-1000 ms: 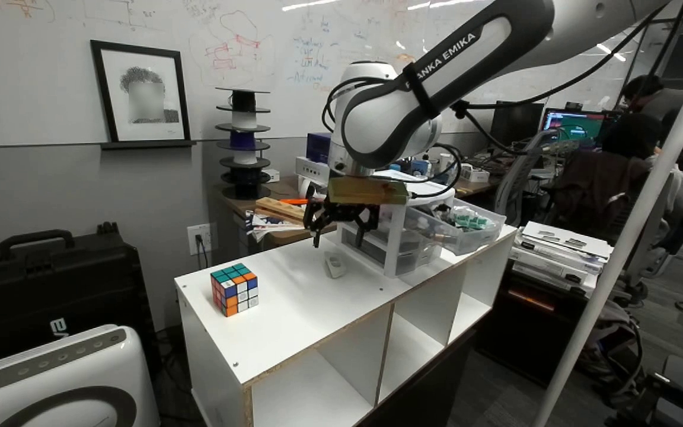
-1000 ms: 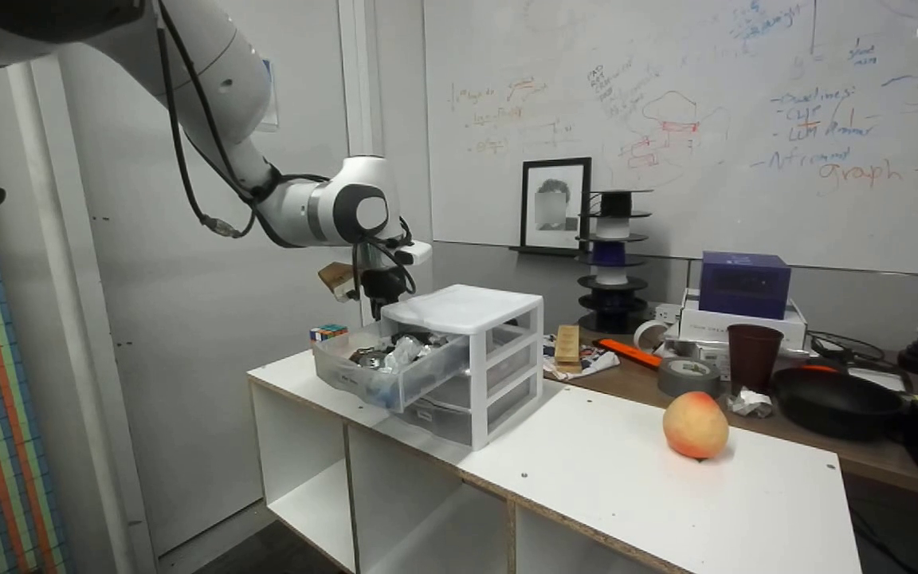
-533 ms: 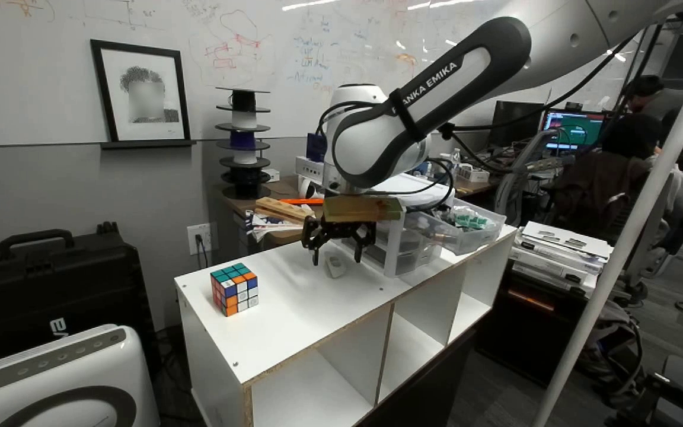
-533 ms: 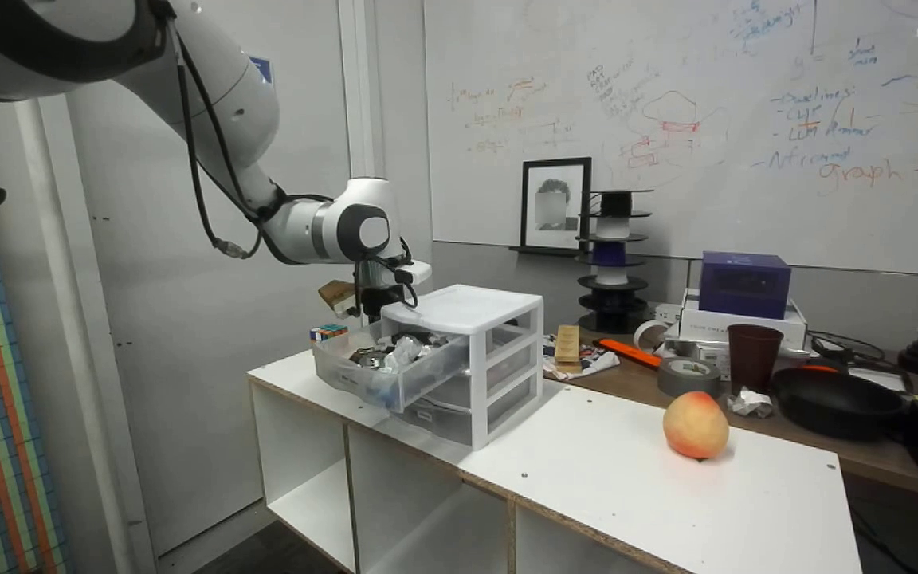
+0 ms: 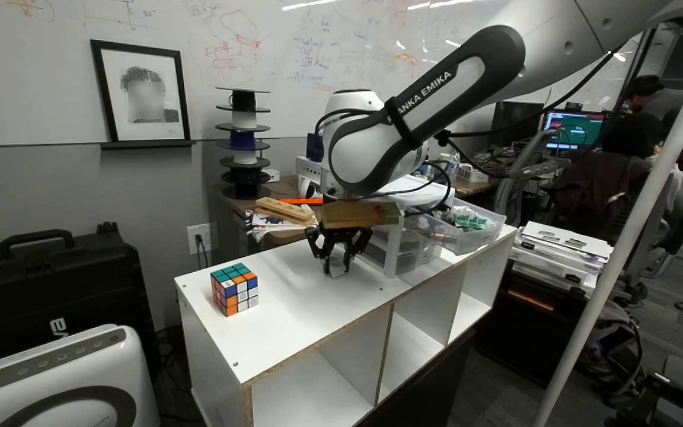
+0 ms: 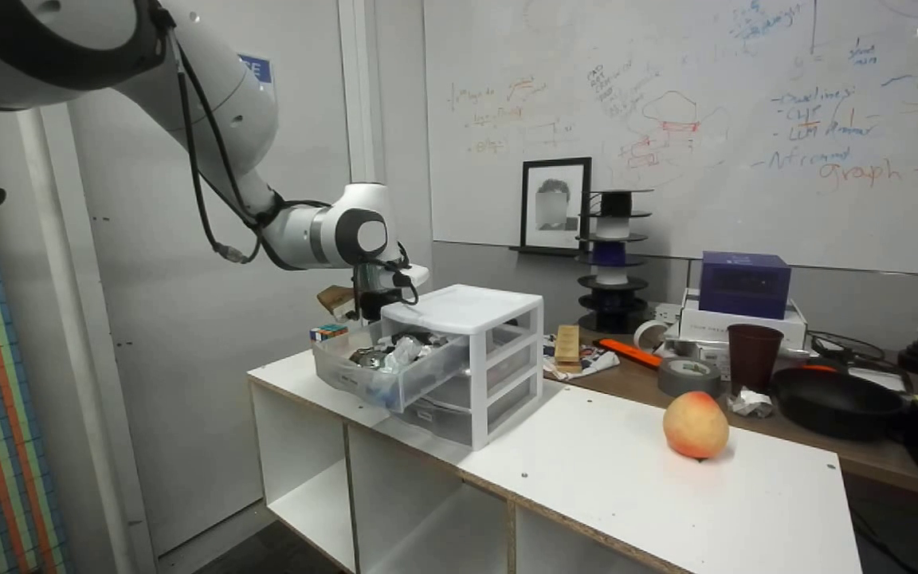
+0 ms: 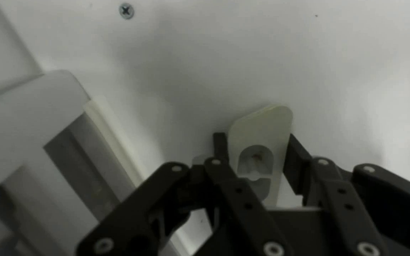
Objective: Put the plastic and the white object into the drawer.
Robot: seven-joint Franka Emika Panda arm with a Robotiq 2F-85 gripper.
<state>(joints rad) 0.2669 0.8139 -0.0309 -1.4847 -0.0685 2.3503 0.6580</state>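
Note:
The white object (image 7: pixel 262 124), small, elongated and pale with grey recesses, lies on the white table top. My gripper (image 7: pixel 256 144) points down over it, and its fingers (image 7: pixel 297 161) are closing on both long sides. In an exterior view the same white object (image 5: pixel 337 271) shows between the fingertips, close to the drawer box. The top drawer (image 6: pixel 347 379) of the translucent box (image 6: pixel 467 309) is pulled out and filled with small items. Crumpled clear plastic (image 6: pixel 405 353) lies among them. Box and drawer hide my fingertips in that view.
A puzzle cube (image 5: pixel 235 290) sits near one end of the white shelf table (image 5: pixel 288 332). Beyond the box, a peach-like fruit (image 6: pixel 696 425) rests on the same top. The box's frame (image 7: pixel 48 142) stands close beside my gripper. A cluttered desk (image 6: pixel 642 383) runs along the wall.
My gripper has come down from above the table to the white object, and its fingers have drawn together around it. Cube, drawer and fruit have stayed put.

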